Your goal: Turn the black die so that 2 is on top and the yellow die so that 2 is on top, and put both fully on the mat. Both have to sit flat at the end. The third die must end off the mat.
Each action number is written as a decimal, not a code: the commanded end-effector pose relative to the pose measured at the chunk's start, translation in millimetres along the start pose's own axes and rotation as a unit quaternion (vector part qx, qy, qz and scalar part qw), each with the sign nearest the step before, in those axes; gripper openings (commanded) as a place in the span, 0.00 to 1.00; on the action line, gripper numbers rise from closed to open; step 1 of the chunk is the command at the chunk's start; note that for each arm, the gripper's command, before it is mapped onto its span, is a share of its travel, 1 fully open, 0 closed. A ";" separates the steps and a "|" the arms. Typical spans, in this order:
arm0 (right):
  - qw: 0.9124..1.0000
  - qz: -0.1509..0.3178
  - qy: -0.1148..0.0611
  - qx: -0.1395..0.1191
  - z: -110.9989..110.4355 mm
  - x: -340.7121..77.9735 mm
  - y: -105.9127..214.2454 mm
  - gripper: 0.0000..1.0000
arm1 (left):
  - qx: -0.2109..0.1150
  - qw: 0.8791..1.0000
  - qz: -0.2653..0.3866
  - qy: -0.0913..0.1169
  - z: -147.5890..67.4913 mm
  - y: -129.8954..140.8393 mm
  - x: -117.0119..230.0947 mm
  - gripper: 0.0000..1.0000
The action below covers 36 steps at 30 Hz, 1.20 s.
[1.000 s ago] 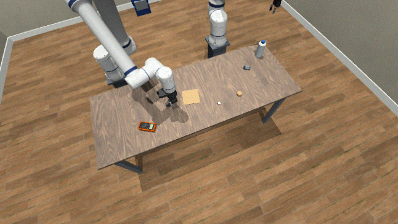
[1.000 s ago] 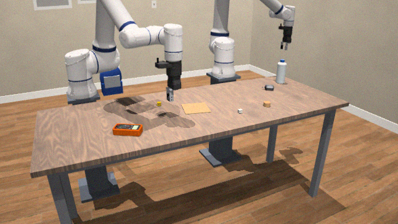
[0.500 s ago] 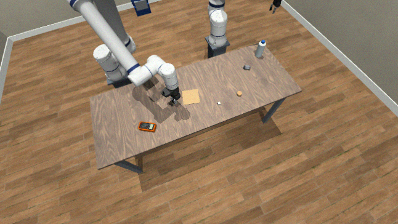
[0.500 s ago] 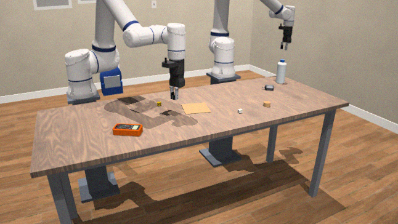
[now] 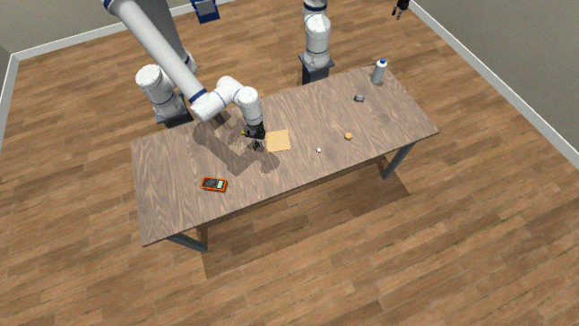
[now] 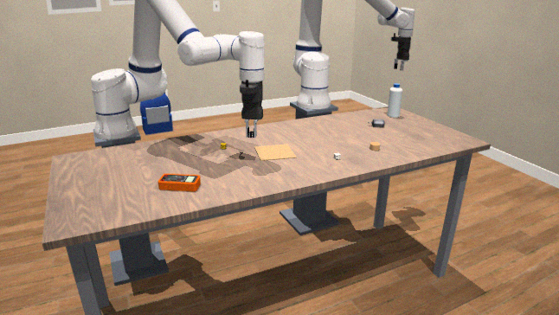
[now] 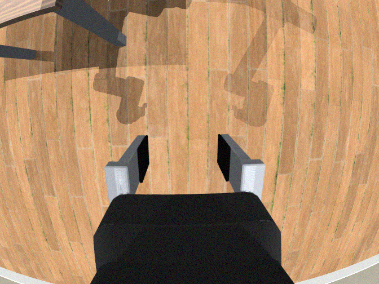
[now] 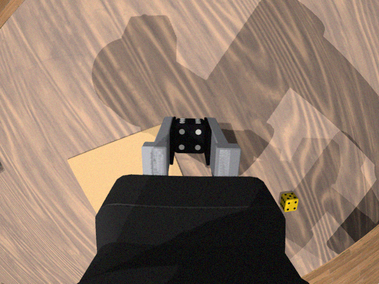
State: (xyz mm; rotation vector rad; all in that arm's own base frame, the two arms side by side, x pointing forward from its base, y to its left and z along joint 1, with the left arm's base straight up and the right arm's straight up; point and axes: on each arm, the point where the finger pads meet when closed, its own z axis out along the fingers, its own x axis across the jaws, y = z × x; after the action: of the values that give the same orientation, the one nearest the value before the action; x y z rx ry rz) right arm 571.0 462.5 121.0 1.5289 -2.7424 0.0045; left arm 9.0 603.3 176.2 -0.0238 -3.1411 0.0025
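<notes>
Gripped the black die (image 5: 257,143) (image 6: 251,134) (image 8: 189,136) in the right jaws, above the desk (image 5: 193,157) (image 6: 108,195) (image 7: 27,10) (image 8: 54,76), four pips facing the wrist camera. Held the left jaws wide.

Over the last 1.0 s, the right end effector (image 5: 257,143) (image 6: 251,133) (image 8: 189,131) has moved closer to the mat (image 5: 278,141) (image 6: 275,152) (image 8: 119,164), carrying 1 black die (image 5: 257,144) (image 6: 251,134) (image 8: 189,138). Its wrist has rotated. The arm's shadow (image 5: 235,162) (image 6: 208,166) (image 8: 146,70) on the tabletop (image 5: 179,157) (image 6: 108,195) (image 8: 36,91) has shifted.
</notes>
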 end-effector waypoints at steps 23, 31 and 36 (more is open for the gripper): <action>0.918 -0.396 -0.002 0.000 -2.4 -29.3 62.4 0.40 | -0.001 1.000 0.000 0.000 -0.8 0.6 -0.1 1.00; 0.879 -0.476 -0.002 0.000 -2.7 -33.8 78.1 0.40 | -0.001 1.000 0.000 0.000 -0.8 0.6 -0.1 1.00; 0.842 -0.539 -0.002 0.000 -2.9 -36.9 91.3 0.40 | -0.001 1.000 0.000 0.000 -0.8 0.6 -0.1 1.00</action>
State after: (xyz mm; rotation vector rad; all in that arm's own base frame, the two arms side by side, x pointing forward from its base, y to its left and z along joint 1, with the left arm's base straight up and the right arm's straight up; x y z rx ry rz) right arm 519.6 533.9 122.5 2.6700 -1.6507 0.0022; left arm 9.0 603.3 176.2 -0.0238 -3.1411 0.0025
